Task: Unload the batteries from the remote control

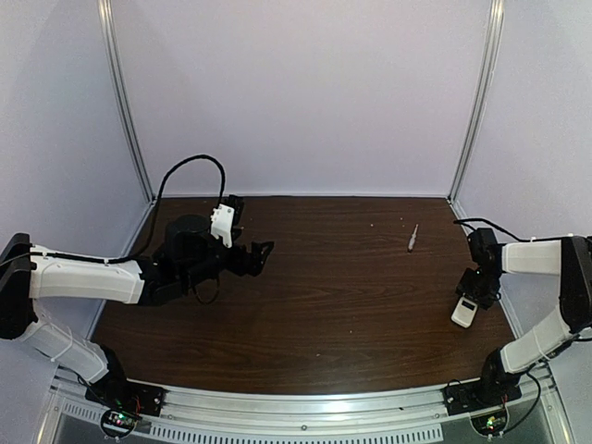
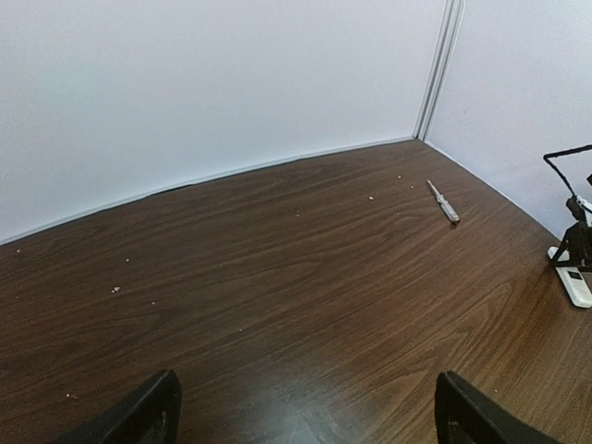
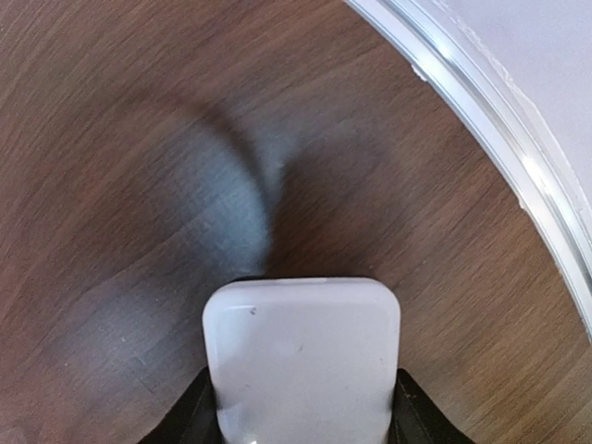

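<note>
top view, remote control: the remote control (image 1: 464,313) lies at the right edge of the table (image 1: 333,305), on the near side. Its long axis runs near to far, slightly tilted.
top view, right gripper: my right gripper (image 1: 474,298) points down onto the remote's far end.
top view, left gripper: my left gripper (image 1: 262,254) hangs far left, well apart from the remote, so my right arm is much the nearer.
top view, other: a slim tool (image 1: 413,238) lies far of the remote and apart from it.
left wrist, left gripper: the jaws are spread wide with nothing between them, and the remote is far off to the right.
right wrist, grip: my fingers (image 3: 190,421) press both long edges of the remote, clamping it, and its length runs straight ahead of me.
right wrist, batteries: none show. Only a plain white face is up, so I judge they are inside.
</note>
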Controlling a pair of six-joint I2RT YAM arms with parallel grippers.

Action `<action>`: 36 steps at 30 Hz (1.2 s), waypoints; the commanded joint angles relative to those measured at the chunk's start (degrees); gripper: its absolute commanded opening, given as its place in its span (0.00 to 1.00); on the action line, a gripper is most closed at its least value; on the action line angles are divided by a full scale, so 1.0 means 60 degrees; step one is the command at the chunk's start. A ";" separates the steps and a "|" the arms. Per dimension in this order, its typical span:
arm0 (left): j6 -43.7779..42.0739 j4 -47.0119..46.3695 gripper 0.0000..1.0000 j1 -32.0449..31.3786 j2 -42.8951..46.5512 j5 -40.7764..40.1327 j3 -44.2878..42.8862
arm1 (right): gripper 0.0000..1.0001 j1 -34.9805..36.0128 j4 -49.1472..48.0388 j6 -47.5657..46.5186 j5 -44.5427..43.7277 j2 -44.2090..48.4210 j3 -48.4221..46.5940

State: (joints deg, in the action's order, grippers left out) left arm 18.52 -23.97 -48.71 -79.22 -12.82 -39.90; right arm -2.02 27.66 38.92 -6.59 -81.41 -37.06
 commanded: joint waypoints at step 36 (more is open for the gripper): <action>-0.0381 0.0039 0.97 -0.0026 0.0257 -0.0659 -0.0086 | 0.00 0.5035 -0.1606 0.3715 0.0967 0.4383 0.0193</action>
State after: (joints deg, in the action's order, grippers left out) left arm 16.80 -22.17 -48.71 -79.57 -15.70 -40.62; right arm 23.97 22.74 56.95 3.16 -53.76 -32.88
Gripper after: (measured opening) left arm 0.974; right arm 0.539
